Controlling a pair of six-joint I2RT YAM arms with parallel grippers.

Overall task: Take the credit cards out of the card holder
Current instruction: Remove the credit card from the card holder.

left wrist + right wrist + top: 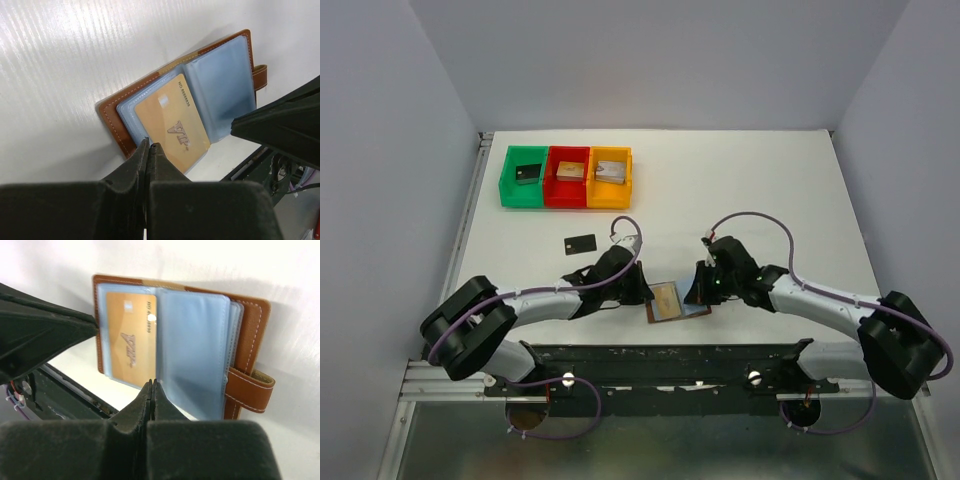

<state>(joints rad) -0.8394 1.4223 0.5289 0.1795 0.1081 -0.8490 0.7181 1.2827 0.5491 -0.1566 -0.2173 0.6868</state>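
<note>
Two robot arms reach inward across a wide white table (750,180) and meet near its front edge. Only the overhead view shows the far-left corner. Three plastic bins stand there in a row, green (523,196), red (567,198) and orange (610,199), each with a small blocky piece inside. A thin black rectangular card (580,243) lies flat on the table between the bins and the arms.

The small brown leather card holder (670,300) lies open between the two grippers, showing its pale blue-grey pockets. The wrist views add what the overhead one cannot. A gold card (170,125) marked VIP sits in one pocket, and a little brown tab strap (250,387) sticks out from the holder's far cover.

The left gripper (149,146) has its fingers pressed together, tips at the holder's edge beside the gold card's corner. The right gripper (151,384) is likewise closed, tips at the edge where the pocket pages meet. Whether either pinches a pocket edge cannot be told.
</note>
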